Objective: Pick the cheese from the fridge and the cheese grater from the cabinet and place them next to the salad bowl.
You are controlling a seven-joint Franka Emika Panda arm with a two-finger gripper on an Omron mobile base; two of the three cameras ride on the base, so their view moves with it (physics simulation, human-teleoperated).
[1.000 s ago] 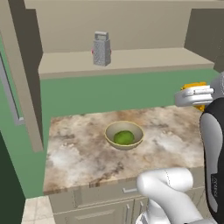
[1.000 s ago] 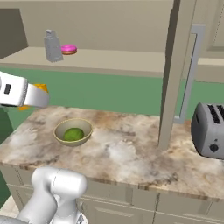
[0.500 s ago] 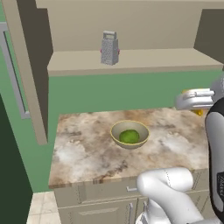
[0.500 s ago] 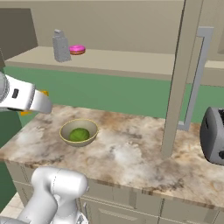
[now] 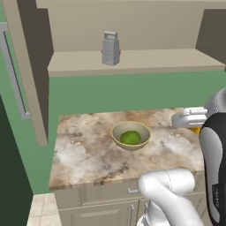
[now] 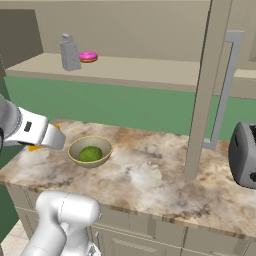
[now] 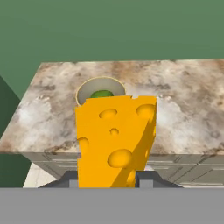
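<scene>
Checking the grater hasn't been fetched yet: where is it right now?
The cheese grater stands upright on the cabinet shelf, above and behind the salad bowl; in the right base view it stands beside a pink disc.

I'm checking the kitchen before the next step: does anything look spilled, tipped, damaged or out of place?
Nothing stands out. The salad bowl sits upright on the counter, the cheese grater stands upright on the cabinet shelf beside a pink disc, and the cheese is held in the gripper.
</scene>
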